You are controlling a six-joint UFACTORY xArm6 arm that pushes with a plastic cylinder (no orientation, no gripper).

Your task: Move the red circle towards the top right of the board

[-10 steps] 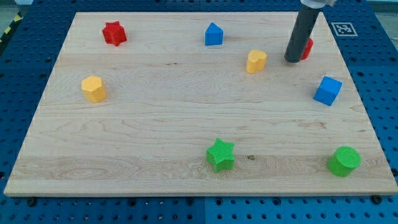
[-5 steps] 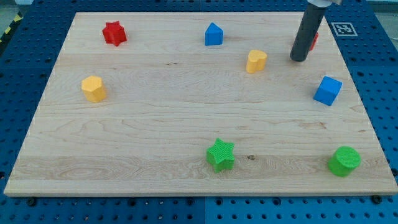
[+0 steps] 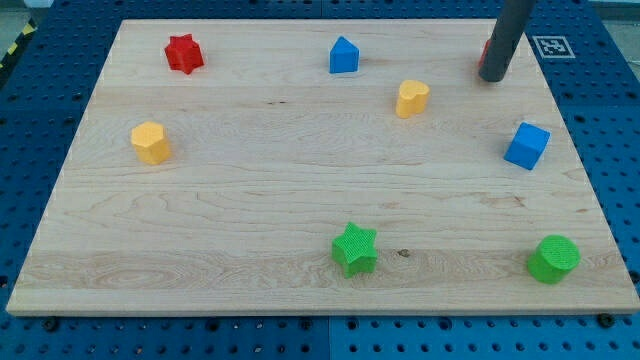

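The red circle [image 3: 484, 56] sits near the board's top right corner, almost wholly hidden behind my rod; only a thin red sliver shows at the rod's left edge. My tip [image 3: 491, 78] rests on the board just in front of it, at its lower side, touching or nearly touching it. The rod rises out of the view's top.
On the wooden board [image 3: 250, 200]: a red star [image 3: 184, 53] top left, a blue house-shaped block [image 3: 343, 56], a yellow heart [image 3: 411, 98], a yellow hexagon [image 3: 151, 142], a blue cube [image 3: 526, 146], a green star [image 3: 355, 249], a green circle [image 3: 553, 259].
My tip has slid up and to the right, pushing the red circle with it towards the top right corner. The other blocks have not moved.
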